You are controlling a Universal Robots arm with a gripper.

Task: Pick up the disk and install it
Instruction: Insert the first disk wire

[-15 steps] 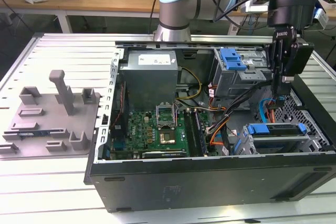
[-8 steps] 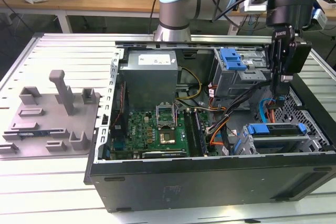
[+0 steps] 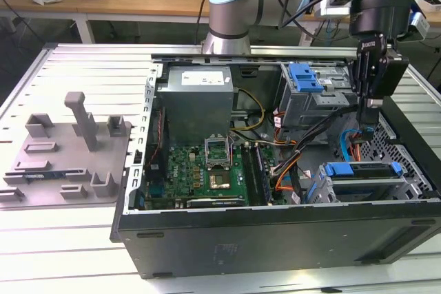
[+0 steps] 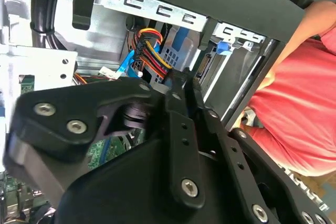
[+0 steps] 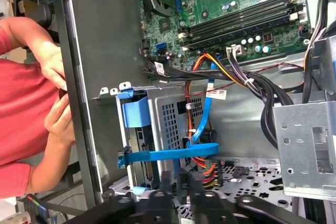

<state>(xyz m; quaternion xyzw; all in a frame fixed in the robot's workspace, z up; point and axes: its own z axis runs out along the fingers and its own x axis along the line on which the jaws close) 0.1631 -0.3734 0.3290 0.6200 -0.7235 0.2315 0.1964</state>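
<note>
We see the disk (image 3: 363,170) seated in the bay (image 5: 168,121) at the exterior view's right of the case (image 3: 275,239). Our tool (image 3: 368,123) hangs just above, fingers partly closed. Installation looks nearly complete; its cabling we cannot tell.

You see a silvery ribbed metal table (image 3: 83,74) carrying two items. Towards the exterior view's left lies a flat grey plastic fixture plate with upright posts and blocks (image 3: 69,163). Just beside it, from centre to the exterior view's right, rests a black metal computer case (image 3: 275,239), its open side facing upward.
</note>
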